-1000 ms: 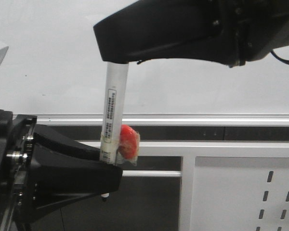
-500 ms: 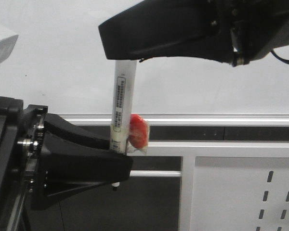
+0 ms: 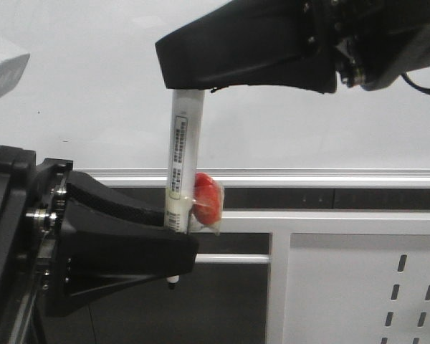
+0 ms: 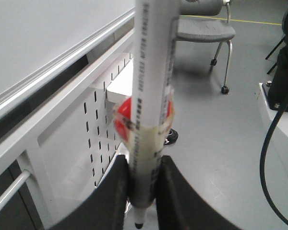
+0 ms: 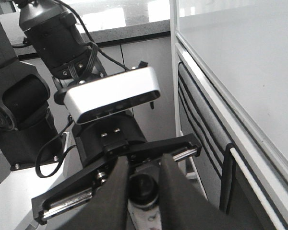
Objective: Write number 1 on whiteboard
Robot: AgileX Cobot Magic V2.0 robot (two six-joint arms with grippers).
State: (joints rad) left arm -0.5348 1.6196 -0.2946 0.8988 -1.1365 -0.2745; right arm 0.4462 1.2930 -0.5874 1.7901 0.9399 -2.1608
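A white marker (image 3: pixel 183 150) with printed text and a red tag (image 3: pixel 206 202) taped to it stands nearly upright in front of the whiteboard (image 3: pixel 86 93), tip down. My left gripper (image 3: pixel 180 247) is shut on its lower end, and the small dark tip pokes out below. In the left wrist view the fingers (image 4: pixel 116 184) squeeze the barrel (image 4: pixel 151 86). My right gripper (image 3: pixel 183 72) reaches in from the right and is shut on the marker's top. In the right wrist view its black end (image 5: pixel 144 188) sits between the fingers (image 5: pixel 116 189). No number 1 shows on the board.
The board's silver rail (image 3: pixel 308 177) runs across the front view. Below it at the right is a grey perforated metal panel (image 3: pixel 358 287). The left wrist view shows that panel (image 4: pixel 81 139), grey floor and a chair (image 4: pixel 204 28). The whiteboard (image 5: pixel 249 57) lies close beside the right gripper.
Both grippers and the marker have shifted right. The marker has kept nearly the same slight tilt. The left arm has come further into view.
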